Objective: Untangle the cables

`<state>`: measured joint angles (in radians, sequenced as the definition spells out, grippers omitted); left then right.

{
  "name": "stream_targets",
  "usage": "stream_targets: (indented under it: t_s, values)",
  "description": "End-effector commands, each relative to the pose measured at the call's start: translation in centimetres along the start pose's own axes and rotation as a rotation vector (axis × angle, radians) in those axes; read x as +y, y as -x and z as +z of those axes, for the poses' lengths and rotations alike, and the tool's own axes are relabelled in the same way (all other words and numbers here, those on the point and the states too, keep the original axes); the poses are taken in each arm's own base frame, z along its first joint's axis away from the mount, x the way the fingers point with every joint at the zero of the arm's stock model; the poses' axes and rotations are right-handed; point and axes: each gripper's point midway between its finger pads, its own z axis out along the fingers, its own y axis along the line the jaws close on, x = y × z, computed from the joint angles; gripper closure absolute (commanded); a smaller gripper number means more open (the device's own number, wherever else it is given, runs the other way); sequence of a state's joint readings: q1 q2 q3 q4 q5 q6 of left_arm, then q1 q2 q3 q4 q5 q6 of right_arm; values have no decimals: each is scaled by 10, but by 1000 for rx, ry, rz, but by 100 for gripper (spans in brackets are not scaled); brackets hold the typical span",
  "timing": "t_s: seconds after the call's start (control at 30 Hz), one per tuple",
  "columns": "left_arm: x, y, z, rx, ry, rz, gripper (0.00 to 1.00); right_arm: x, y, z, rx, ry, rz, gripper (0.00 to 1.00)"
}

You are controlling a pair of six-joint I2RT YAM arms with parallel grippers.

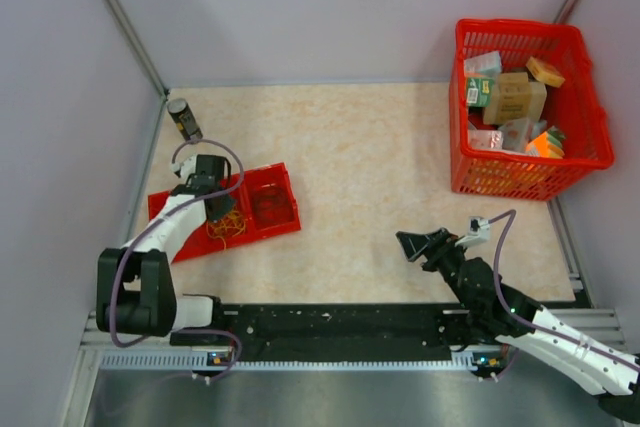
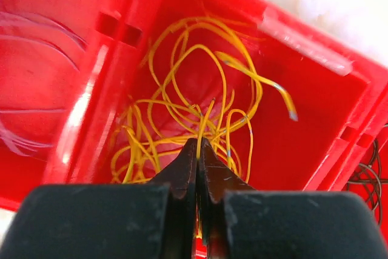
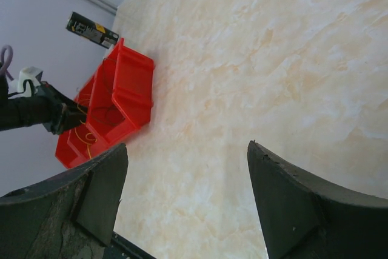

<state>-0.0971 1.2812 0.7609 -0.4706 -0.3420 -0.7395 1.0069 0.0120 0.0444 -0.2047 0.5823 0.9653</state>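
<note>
A tangle of thin yellow-orange cables (image 2: 194, 107) lies in loose loops in the middle compartment of a red tray (image 2: 60, 77). It also shows in the top view (image 1: 227, 226). My left gripper (image 2: 199, 144) is shut on one yellow strand, just above the tangle; in the top view it (image 1: 218, 209) hangs over the tray (image 1: 165, 209). Dark brown wire loops (image 2: 367, 180) lie in the neighbouring compartment (image 1: 268, 209). My right gripper (image 1: 418, 246) is open and empty, low over the table near the front edge, far from the tray (image 3: 130, 68).
A red basket (image 1: 585, 152) full of small boxes stands at the back right. A dark can (image 1: 184, 119) stands at the back left behind the tray; it also shows in the right wrist view (image 3: 92, 30). Grey walls close both sides.
</note>
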Motion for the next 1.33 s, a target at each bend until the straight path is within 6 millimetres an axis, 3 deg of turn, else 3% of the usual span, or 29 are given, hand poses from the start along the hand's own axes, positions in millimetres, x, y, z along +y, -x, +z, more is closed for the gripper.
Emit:
stream_targets:
  t_s: [0.0,0.03,0.13,0.17,0.2,0.33,0.43,0.67,0.8,0.9,1.07,1.3]
  values:
    - [-32,-14,-5,127,-158,-78,91,-10,-7,4,-29,24,25,21]
    - [-31,-12,-8,114,-156,-75,84,-10,-8,4,-27,24,22,21]
    - [-25,6,-29,39,-157,-89,36,-10,-8,4,-31,24,23,21]
    - [-22,14,-38,7,-159,-90,12,-10,-8,5,-31,26,24,21]
    - [-20,23,-48,-23,-158,-88,2,-10,-8,5,-31,27,25,22]
    - [-12,51,-93,-134,-202,-49,2,-10,-8,5,-33,27,22,22]
    - [-19,61,-129,-205,-339,16,2,-9,-8,5,-32,30,22,22]
    - [-74,12,-205,-98,-920,195,4,-7,-10,6,2,6,-44,20]
    - [-85,1,-280,-223,-1294,322,3,1,17,0,36,-139,-197,1]
    - [-75,-2,-328,-361,-1450,381,1,21,50,-5,71,-245,-385,1]
    - [-70,-4,-377,-405,-1592,463,1,61,94,-13,132,-329,-567,1]
    - [-64,-2,-436,-502,-1806,531,1,106,141,-50,-6,-61,-463,1]
